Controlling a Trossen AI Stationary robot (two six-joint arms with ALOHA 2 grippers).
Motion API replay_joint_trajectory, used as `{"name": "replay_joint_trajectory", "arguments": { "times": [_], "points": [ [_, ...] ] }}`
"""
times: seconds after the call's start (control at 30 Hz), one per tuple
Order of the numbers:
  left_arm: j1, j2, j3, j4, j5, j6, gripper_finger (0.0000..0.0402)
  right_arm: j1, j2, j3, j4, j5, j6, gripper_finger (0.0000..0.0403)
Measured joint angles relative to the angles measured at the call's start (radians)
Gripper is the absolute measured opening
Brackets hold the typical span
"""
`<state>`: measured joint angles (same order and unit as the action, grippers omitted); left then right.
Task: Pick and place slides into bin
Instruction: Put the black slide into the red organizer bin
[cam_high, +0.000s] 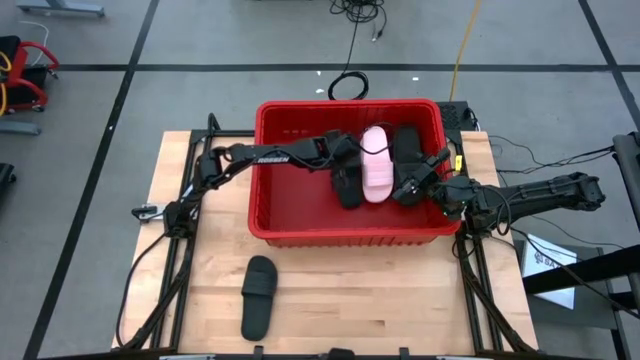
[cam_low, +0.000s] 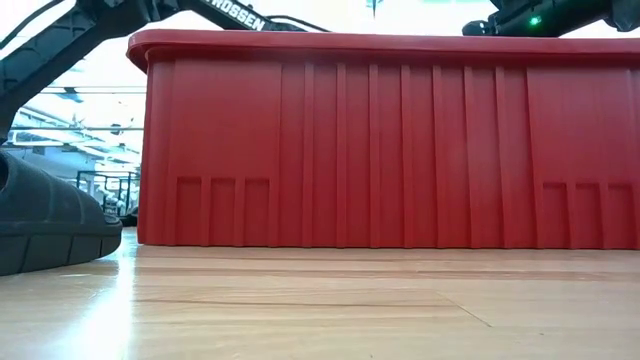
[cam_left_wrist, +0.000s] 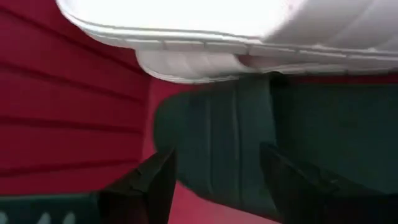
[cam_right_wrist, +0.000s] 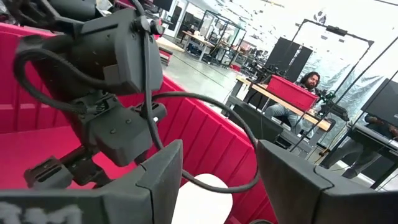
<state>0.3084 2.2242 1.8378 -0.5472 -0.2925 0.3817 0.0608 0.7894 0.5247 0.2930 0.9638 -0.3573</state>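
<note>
The wooden surface (cam_high: 400, 300) is the biggest thing here. On it, toward the far side, sits the bin (cam_high: 300, 232), a big bright red box with ribbed walls and a thick rim. In the low view its red wall (cam_low: 400, 150) fills most of the picture.

Inside the bin lie some slides. A pale pink slide (cam_high: 376, 165) lies in the middle, with its long side running from the far wall toward the near wall. A black slide (cam_high: 347, 186) lies just beside it on the left, pointing almost the same way. Another black slide (cam_high: 407, 150) lies on its right, near the far right corner.

One more black slide (cam_high: 259, 296) lies alone on the surface, in front of the bin and well apart from it. Its long side also runs from far to near, tipped a little.

The left tool (cam_high: 345, 152) reaches into the bin from the left. Its fingers (cam_left_wrist: 155, 186) are apart, right over a black slide, and hold nothing.

The right tool (cam_high: 412, 186) reaches in over the right wall. Its fingers (cam_right_wrist: 161, 174) are apart too, with nothing between them.
</note>
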Motion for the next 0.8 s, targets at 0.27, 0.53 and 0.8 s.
{"name": "replay_joint_trajectory", "arguments": {
  "times": [0.27,0.53,0.8],
  "points": [
    [0.01,-0.001,0.0,0.042,-0.015,0.012,0.0225,0.0,0.0,0.0,-0.003,0.0,-0.002,0.0196],
    [-0.01,-0.051,0.0,0.048,-0.023,0.033,0.0225,0.0,0.0,0.0,-0.017,0.0,0.003,0.0196],
    [-0.028,-0.099,0.0,0.007,0.135,0.02,0.0225,-0.001,0.0,0.0,-0.022,0.0,0.003,0.0196]
  ]
}}
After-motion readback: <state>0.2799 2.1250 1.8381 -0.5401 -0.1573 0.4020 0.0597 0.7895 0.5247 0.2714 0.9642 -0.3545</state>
